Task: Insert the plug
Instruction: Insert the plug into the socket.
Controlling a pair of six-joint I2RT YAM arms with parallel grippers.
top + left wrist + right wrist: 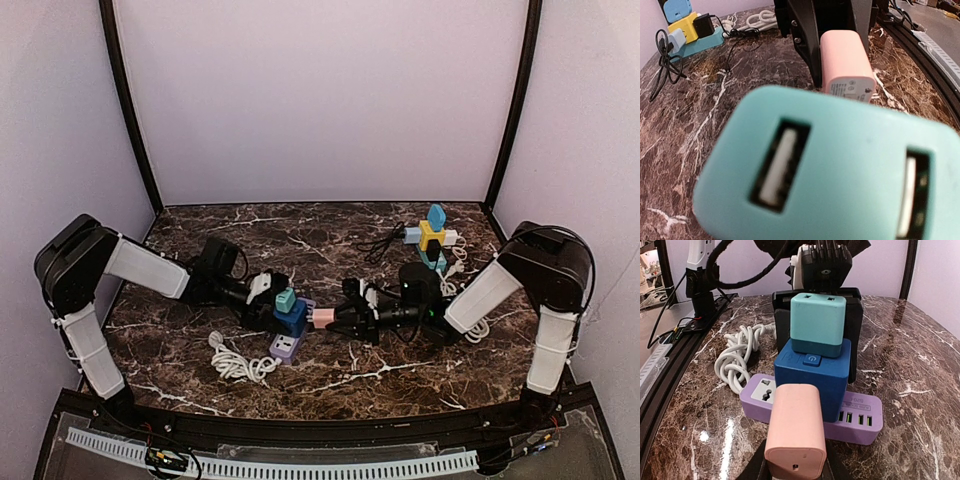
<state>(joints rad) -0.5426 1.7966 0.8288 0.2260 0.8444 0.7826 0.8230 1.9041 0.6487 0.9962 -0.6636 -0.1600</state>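
**Position.** The pink plug (795, 435) is pinched between the fingers (807, 45) of the right gripper (338, 320). Most of its body sticks out beyond the fingertips, clear of the table (330, 235). Straight ahead of that gripper, and lower, lies a purple power strip (855, 417). A blue socket block (812, 377) stands on the strip, with a teal adapter (818, 325) on top of it. The plug's front end is just short of the blue block, and I could not confirm contact. The strip's free grey socket sits ahead and slightly to the left of the plug.

The left gripper (283, 298) comes in from the opposite side. Its black fingers (782, 330) flank the teal adapter closely on both sides. I cannot tell whether they press on it or only stand beside it.

**Obscured.** The plug's prongs are only faintly visible, in the top external view. The lower half of the left wrist view is almost filled by the blurred teal adapter, so that gripper's own fingers do not show there. The right gripper's fingertips are cut off at the bottom edge of its own view.

**Appearance.** The plug is a pale pink, rounded rectangular block. One end face carries fine grey print, and the other has a small dark opening.

**Also noted.** A coiled white cord (735, 360) lies beside the strip, ahead and to the left of the right gripper.
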